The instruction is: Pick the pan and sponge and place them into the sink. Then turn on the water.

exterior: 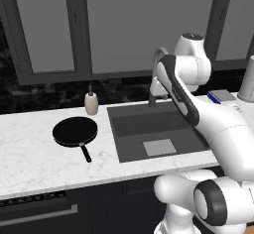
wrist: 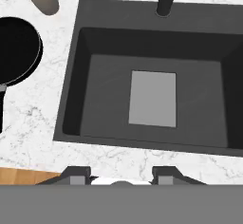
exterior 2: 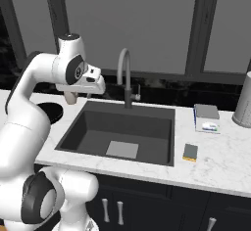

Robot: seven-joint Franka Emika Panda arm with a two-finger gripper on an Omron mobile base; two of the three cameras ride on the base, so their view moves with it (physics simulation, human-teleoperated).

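Hovering over the sink, nothing held

Hanging above the front edge of the sink [wrist: 152, 104], the gripper [wrist: 121, 173] looks straight down into the dark basin, its two finger tips standing apart with nothing between them. The pan [exterior: 75, 131] lies on the white marble counter [exterior: 30, 153] to the left of the sink, its handle pointing toward the counter's front edge. The sponge [exterior 2: 190, 151] lies on the counter on the sink's right side, just beside the rim. Behind it rests a flat blue-and-white object [exterior 2: 206, 117]. The faucet [exterior 2: 126, 76] arches over the back of the basin. A soap dispenser [exterior: 91, 101] stands upright behind the pan, near the dark backsplash.
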